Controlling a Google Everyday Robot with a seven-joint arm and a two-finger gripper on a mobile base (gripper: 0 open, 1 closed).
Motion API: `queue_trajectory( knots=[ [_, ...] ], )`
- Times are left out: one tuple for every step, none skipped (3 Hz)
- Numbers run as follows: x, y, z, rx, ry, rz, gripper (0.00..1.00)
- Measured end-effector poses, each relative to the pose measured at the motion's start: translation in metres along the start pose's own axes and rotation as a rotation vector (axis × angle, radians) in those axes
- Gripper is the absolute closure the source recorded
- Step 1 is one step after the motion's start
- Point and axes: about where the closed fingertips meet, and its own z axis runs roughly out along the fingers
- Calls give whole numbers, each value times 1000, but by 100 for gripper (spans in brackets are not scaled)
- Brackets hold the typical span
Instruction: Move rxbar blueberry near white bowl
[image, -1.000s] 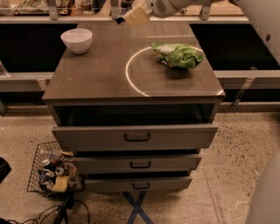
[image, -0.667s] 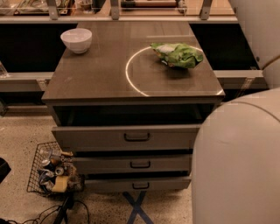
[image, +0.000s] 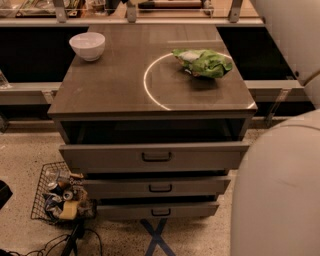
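Observation:
The white bowl (image: 87, 45) stands at the back left corner of the brown cabinet top (image: 115, 85). The rxbar blueberry is not in view on the top or elsewhere. The gripper is out of view. Only the robot's pale arm shows: a large rounded segment (image: 280, 195) fills the lower right and another (image: 295, 35) the upper right edge.
A green and white snack bag (image: 204, 62) lies at the right of the top, beside a bright ring-shaped light reflection (image: 150, 82). Three drawers stand slightly pulled out, the top one (image: 155, 156) furthest. A wire basket of clutter (image: 57, 197) and cables sit on the floor at lower left.
The gripper, seen at the top behind the cabinet one second ago, has left the view. The arm's big segment has swung into the lower right.

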Motion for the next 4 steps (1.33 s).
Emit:
queue_trajectory(
  knots=[
    [7,8,44,14,-23,75,100],
    [21,11,94,19,16,108,100],
    [39,9,138,11,69,122,100],
    [57,2,172,-1,101,139,100]
  ],
)
